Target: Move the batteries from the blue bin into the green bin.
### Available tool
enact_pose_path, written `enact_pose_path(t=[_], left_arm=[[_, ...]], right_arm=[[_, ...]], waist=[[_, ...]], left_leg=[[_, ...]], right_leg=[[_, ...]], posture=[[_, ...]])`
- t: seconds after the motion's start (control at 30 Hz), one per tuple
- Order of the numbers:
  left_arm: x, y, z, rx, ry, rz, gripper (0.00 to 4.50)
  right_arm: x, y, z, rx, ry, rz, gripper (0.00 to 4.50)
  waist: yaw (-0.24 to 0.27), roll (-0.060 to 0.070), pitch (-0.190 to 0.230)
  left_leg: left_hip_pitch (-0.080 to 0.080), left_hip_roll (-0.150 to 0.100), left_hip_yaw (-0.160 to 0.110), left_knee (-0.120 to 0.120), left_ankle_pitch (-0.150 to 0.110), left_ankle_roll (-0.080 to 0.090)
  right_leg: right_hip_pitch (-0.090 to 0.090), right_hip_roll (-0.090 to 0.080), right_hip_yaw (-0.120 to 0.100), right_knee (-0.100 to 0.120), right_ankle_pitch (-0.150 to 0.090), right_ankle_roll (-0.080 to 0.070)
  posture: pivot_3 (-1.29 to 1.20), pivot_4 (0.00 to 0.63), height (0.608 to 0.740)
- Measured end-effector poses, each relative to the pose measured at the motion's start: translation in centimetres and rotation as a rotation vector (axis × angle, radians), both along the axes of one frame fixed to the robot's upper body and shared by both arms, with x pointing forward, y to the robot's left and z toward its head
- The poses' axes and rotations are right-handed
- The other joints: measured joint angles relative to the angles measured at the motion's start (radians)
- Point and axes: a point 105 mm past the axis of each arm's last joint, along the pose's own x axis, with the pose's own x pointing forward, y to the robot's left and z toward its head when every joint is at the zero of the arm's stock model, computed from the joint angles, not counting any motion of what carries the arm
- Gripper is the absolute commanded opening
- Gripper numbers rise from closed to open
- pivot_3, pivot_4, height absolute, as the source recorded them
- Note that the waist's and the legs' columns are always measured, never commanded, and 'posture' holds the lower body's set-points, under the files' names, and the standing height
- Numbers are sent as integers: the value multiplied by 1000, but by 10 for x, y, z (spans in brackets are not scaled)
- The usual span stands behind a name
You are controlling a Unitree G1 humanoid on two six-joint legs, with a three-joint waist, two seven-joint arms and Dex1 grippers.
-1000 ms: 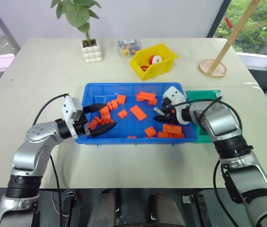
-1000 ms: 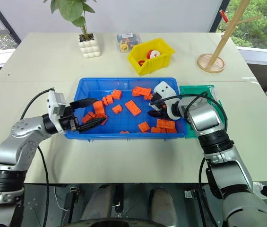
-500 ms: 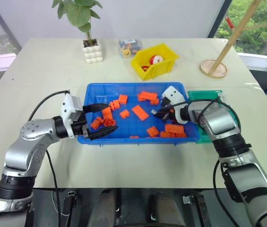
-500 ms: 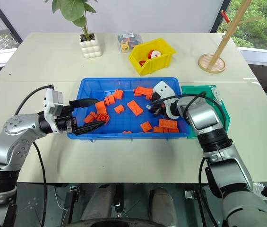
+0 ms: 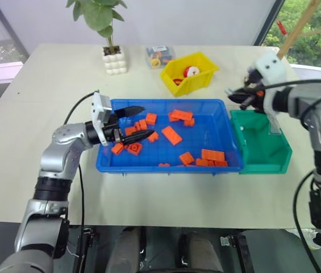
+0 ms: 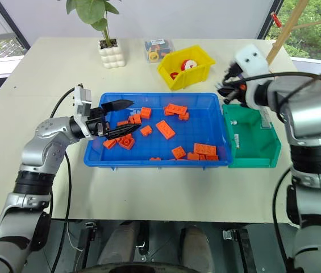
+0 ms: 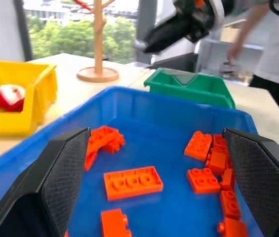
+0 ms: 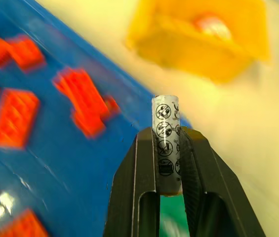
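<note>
Battery (image 8: 165, 143) is clamped upright between the fingers of the right gripper (image 6: 226, 91), held raised above the left rim of the green bin (image 6: 251, 136), beside the blue bin (image 6: 157, 128). Release is best made once the gripper is lowered over the bin's open floor, clear of the rim. Left gripper (image 6: 117, 119) is spread wide and empty, level over orange bricks (image 6: 165, 129) in the blue bin.

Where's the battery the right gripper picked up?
Clamped in the right gripper, the battery is above the green bin's far-left corner, beside the blue bin.
</note>
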Motion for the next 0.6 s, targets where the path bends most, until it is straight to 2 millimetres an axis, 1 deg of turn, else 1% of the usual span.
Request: enact_pose_path(t=[0.03,0.1,0.17,0.23,0.3,0.33,0.37,0.53,0.6], left_arm=[[2,-6,2,1,-5,-30,4500],[4,-8,2,12,-7,-54,4500],[6,-15,1,18,2,-96,4500],[7,-19,1,34,1,-123,4500],[9,-21,0,39,7,-137,4500],[9,-22,-1,42,9,-142,4500],[10,-22,-2,48,10,-143,4500],[11,-21,-4,56,14,-141,4500],[12,-20,-4,56,13,-134,4500]], right_arm=[[-7,-13,-7,0,18,-50,66],[-15,-25,-15,15,38,-101,66],[-28,-39,-22,31,44,-169,66],[-36,-48,-29,44,54,-217,66],[-41,-52,-33,55,54,-241,1120],[-43,-52,-36,59,54,-247,1509],[-44,-53,-38,68,53,-254,2000],[-42,-46,-48,123,65,-255,4436],[-41,-47,-47,123,53,-265,4436]], waist=[[2,0,0],[-1,0,0],[-1,0,0],[-3,0,0],[-3,0,0],[-3,0,0],[-3,0,0],[-1,0,0],[-1,0,0]], left_leg=[[0,0,-1,0,0,0],[0,0,0,0,0,0],[0,1,0,0,0,0],[0,1,0,0,0,0],[0,1,0,0,0,0],[0,1,0,0,0,0],[0,1,0,0,0,0],[0,1,-1,1,0,0],[0,1,-1,1,0,0]], right_leg=[[0,0,-1,0,0,0],[0,0,0,0,0,0],[0,1,0,0,0,0],[0,1,0,0,0,0],[0,1,0,0,0,0],[0,1,0,0,0,0],[0,1,0,0,0,0],[0,1,0,0,0,0],[0,1,0,0,0,0]], posture=[[0,150,739],[0,150,739],[0,150,739],[0,150,739],[0,150,739],[0,150,739],[0,150,739],[0,150,739],[0,150,739]])
